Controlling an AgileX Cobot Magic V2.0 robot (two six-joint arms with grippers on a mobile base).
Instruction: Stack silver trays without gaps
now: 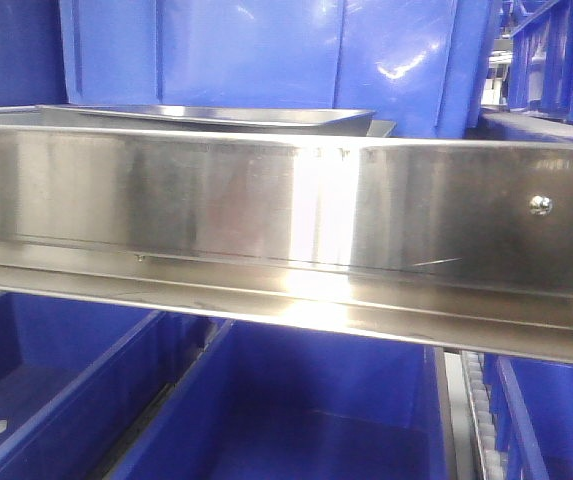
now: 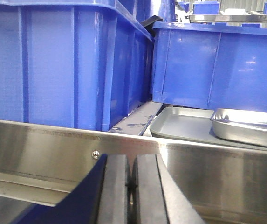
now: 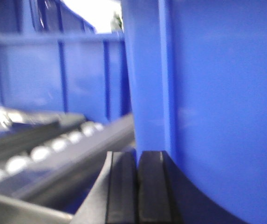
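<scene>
In the left wrist view, two silver trays lie on the shelf behind the steel rail. A shiny tray (image 2: 246,127) rests partly inside a wider, duller tray (image 2: 182,123). My left gripper (image 2: 131,158) is low in front of the rail, short of the trays and to their left. It is shut with nothing between its black pads (image 2: 117,186). From the front, only the thin tray rims (image 1: 216,115) show above the rail. My right gripper (image 3: 137,155) is shut and empty, close against a blue bin, and no tray shows in its view.
A broad steel shelf rail (image 1: 266,200) with a screw (image 1: 540,205) runs across in front of the trays. Tall blue bins (image 2: 68,60) stand behind and left of them, and another (image 2: 217,65) behind. More bins (image 1: 296,420) sit on the level below. Conveyor rollers (image 3: 40,151) lie left of the right gripper.
</scene>
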